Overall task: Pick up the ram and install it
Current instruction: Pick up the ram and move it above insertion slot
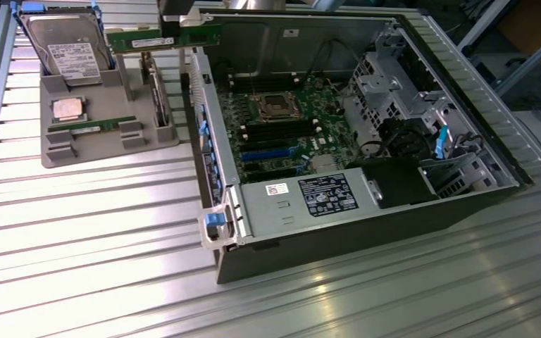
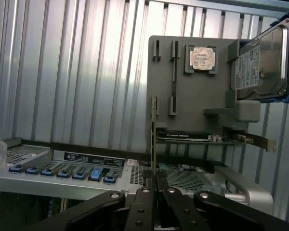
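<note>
My gripper point(image 1: 179, 20) hangs above the far edge of the grey parts tray point(image 1: 110, 144), close to the open computer case point(image 1: 346, 232). It is shut on the ram point(image 1: 148, 40), a long narrow green stick with a white label, lifted off the tray and held level. In the wrist view the ram point(image 2: 154, 139) shows edge-on, rising from between the black fingers point(image 2: 143, 202) of the gripper point(image 2: 154, 185). A second green stick point(image 1: 84, 129) lies in its tray slot point(image 2: 174, 77). The motherboard's dark memory slots point(image 1: 275, 132) sit inside the case, above and below the processor socket point(image 1: 275, 105).
The tray also carries a hard drive point(image 1: 68, 49), a square silver processor chip point(image 1: 67, 109) and a wider expansion card point(image 1: 160, 95) standing on edge. The case's metal wall point(image 1: 205, 134) with blue clips stands between tray and motherboard. A ribbed aluminium table point(image 1: 92, 267) lies underneath.
</note>
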Controlling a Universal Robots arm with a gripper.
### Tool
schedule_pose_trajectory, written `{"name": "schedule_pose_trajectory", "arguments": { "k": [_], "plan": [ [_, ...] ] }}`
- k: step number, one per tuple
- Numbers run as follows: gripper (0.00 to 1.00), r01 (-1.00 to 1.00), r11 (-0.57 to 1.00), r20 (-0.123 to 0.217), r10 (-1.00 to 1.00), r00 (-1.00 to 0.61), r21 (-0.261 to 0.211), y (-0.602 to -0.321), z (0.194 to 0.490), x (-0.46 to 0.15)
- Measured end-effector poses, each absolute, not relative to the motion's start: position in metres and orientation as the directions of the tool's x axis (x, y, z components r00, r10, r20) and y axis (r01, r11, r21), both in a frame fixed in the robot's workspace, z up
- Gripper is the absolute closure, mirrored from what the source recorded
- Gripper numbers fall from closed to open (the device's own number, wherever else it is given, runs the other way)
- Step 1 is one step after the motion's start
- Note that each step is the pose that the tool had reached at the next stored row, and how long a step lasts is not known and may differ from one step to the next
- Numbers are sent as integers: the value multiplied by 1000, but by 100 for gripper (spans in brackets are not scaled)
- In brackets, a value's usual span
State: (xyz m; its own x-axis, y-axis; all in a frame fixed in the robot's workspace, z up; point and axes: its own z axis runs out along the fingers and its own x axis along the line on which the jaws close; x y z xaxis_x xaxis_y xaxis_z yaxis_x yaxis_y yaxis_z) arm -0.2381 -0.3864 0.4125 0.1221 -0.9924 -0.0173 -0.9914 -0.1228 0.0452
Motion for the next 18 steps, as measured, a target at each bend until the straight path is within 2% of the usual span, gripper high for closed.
{"name": "schedule_pose_trajectory", "arguments": {
  "k": [18],
  "plan": [
    [88, -991, -123, -17, -992, 122, 45, -386, 413, -211]
  ]
}}
